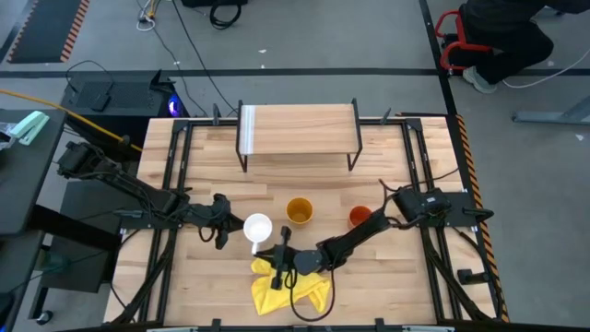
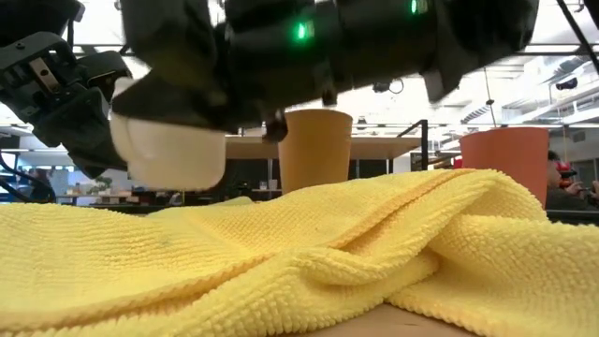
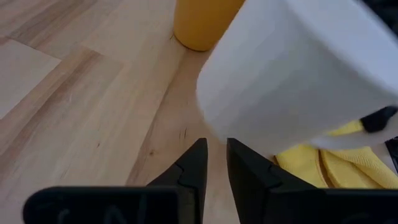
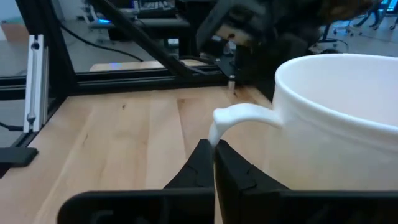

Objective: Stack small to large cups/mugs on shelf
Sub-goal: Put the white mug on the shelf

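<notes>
Cups: three, namely one white mug [image 1: 257, 227], one yellow-orange cup [image 1: 299, 211], one red-orange cup [image 1: 359, 218]. Shelf [image 1: 298, 128]: one. Yellow cloth [image 1: 277, 288]: one. Arms: two, with one gripper each, left gripper [image 1: 224, 231] and right gripper [image 1: 282, 255]. Table [image 1: 387, 286]: one.

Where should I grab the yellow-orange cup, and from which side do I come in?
Take the yellow-orange cup across its side wall just below the rim. It stands upright on the table and shows no handle, so the round wall is the only hold. Coming from above probably suits best: the white mug sits close on one side, the red-orange cup on the other.
</notes>
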Action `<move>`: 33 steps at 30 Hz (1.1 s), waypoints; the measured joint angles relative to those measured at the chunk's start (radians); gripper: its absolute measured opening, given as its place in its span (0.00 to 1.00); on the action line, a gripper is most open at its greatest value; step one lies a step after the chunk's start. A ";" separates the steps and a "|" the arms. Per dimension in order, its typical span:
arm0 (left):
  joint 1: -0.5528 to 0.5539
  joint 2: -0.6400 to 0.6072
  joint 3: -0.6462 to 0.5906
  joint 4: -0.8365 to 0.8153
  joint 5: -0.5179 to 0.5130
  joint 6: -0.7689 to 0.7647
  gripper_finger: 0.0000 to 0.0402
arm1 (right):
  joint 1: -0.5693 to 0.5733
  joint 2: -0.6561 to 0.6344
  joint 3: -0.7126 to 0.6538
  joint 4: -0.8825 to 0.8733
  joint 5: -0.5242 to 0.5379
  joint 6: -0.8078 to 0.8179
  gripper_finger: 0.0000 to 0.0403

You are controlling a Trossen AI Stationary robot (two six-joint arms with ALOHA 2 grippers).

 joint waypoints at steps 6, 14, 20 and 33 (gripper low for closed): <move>0.000 0.000 0.000 0.000 0.000 0.000 0.18 | 0.019 -0.094 0.000 -0.100 0.035 -0.034 0.00; 0.000 0.000 0.000 0.000 -0.004 0.000 0.16 | 0.033 -0.198 0.000 -0.157 0.034 -0.103 0.00; 0.000 0.000 0.000 0.000 -0.006 0.003 0.17 | 0.033 -0.313 0.000 -0.257 0.032 -0.152 0.00; 0.000 0.000 0.000 0.001 -0.023 0.015 0.15 | 0.009 -0.502 0.000 -0.457 0.031 -0.164 0.00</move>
